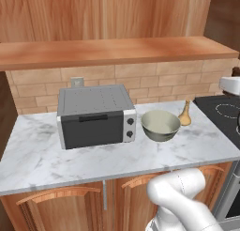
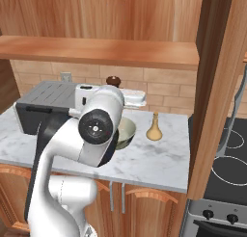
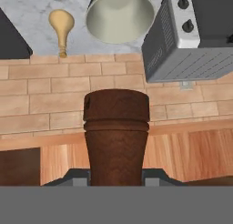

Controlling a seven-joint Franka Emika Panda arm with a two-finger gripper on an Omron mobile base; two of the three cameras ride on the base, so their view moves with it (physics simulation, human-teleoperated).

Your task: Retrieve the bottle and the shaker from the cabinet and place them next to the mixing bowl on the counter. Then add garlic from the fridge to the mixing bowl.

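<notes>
A dark brown wooden shaker (image 3: 116,132) stands between my fingers, and my gripper (image 3: 116,176) is shut on it, high above the counter in front of the brick wall. Its knob (image 2: 113,80) peeks out behind my arm. The hand view is upside down, with the counter at its top. There the grey-green mixing bowl (image 3: 120,16) sits with the tan pear-shaped bottle (image 3: 61,27) beside it. The bowl (image 1: 161,124) rests right of the toaster oven, and the bottle (image 1: 185,114) stands upright just right of the bowl.
A grey toaster oven (image 1: 96,115) takes up the middle of the marble counter (image 1: 37,159). A black stove (image 1: 220,110) adjoins the counter on the right. A wooden shelf (image 1: 112,51) runs above. A tall wooden panel (image 2: 217,86) stands at the right.
</notes>
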